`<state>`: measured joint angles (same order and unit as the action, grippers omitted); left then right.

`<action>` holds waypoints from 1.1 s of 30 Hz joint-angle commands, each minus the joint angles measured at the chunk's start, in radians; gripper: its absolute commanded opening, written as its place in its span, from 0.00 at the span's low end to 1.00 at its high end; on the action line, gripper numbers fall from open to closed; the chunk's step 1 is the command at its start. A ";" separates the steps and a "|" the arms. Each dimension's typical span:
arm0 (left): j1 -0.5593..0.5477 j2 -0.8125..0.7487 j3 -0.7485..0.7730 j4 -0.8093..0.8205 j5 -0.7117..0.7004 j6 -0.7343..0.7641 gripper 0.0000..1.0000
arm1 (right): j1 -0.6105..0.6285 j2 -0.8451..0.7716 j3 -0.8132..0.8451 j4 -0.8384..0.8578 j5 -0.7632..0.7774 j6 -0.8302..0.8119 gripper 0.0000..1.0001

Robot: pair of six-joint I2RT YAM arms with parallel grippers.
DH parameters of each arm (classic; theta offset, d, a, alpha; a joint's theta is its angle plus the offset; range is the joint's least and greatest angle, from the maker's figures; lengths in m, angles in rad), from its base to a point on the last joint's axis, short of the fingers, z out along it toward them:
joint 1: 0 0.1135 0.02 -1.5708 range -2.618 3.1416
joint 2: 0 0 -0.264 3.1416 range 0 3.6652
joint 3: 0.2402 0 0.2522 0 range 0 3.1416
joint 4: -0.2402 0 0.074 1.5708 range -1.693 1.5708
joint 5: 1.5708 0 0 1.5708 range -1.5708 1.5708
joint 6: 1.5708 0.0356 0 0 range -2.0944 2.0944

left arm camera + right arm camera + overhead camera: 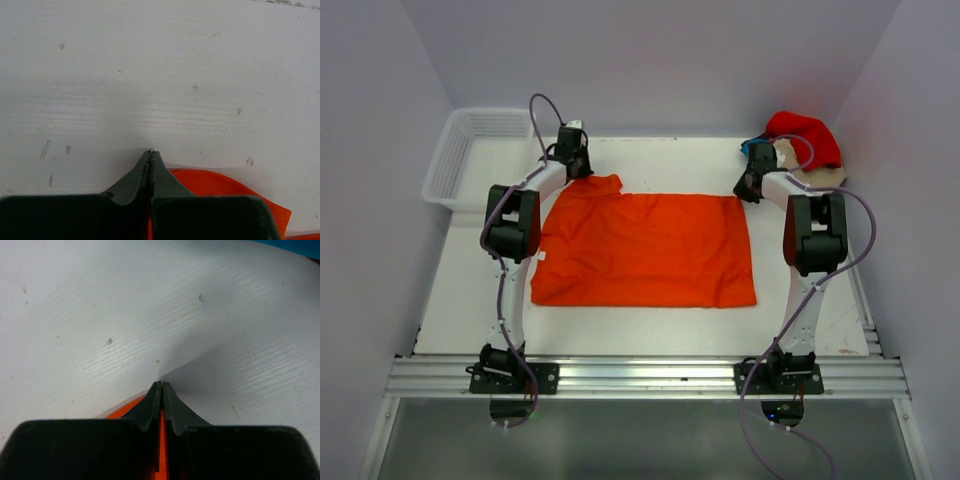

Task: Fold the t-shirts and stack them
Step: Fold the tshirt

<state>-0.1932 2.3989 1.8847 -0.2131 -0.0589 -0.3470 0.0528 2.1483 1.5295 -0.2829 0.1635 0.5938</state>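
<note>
1. Orange cloth fills the middle of the top view. The orange t-shirt lies flat on the white desk, with its long axis running left to right, parallel to the near edge. My left gripper sits at the shirt's far left corner and my right gripper at its far right corner, so each arm has its own end of the far hem. I judge the coming move to be a slow, slight shift of both grippers outward, each to its own side. The cloth lies on the near side of both sets of fingers. Bare desk runs along the near edge and down the left side. A white mesh basket takes the far left corner. A red t-shirt, a beige t-shirt and a scrap of teal-blue t-shirt are heaped in the far right corner, close to the right gripper.

2. In the left wrist view the left gripper has its jaws pressed tip to tip. The orange t-shirt comes out from under them on one side, and a sliver shows in the seam, so I read it as pinched on the cloth. Ahead is only scuffed desk.

3. In the right wrist view the right gripper is likewise clamped. A strip of the orange t-shirt shows between the jaws, and more shows beside them. Plain desk lies beyond, with teal-blue at the frame's far corner.
</note>
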 commanded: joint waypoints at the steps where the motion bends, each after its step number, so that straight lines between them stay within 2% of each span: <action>1: -0.005 -0.033 0.001 -0.006 0.004 0.016 0.00 | 0.004 -0.010 -0.057 -0.021 -0.041 0.017 0.02; 10: -0.003 -0.101 -0.039 -0.008 -0.045 0.023 0.00 | 0.002 -0.039 -0.077 -0.038 0.007 0.005 0.00; 17: 0.000 -0.228 -0.064 -0.016 -0.096 0.034 0.00 | 0.002 -0.137 -0.092 -0.056 0.041 -0.006 0.00; 25: 0.000 -0.319 -0.088 -0.025 -0.090 0.031 0.00 | 0.002 -0.260 -0.104 -0.048 0.045 -0.032 0.00; 31: 0.001 -0.421 -0.196 -0.026 -0.090 0.008 0.00 | 0.002 -0.323 -0.095 -0.087 0.039 -0.061 0.00; 33: 0.001 -0.486 -0.277 -0.019 -0.082 -0.012 0.00 | 0.002 -0.358 -0.100 -0.128 0.041 -0.072 0.00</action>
<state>-0.1928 2.0178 1.6791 -0.2474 -0.1345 -0.3393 0.0525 1.8668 1.4170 -0.3553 0.1883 0.5556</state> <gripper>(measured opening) 0.006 0.010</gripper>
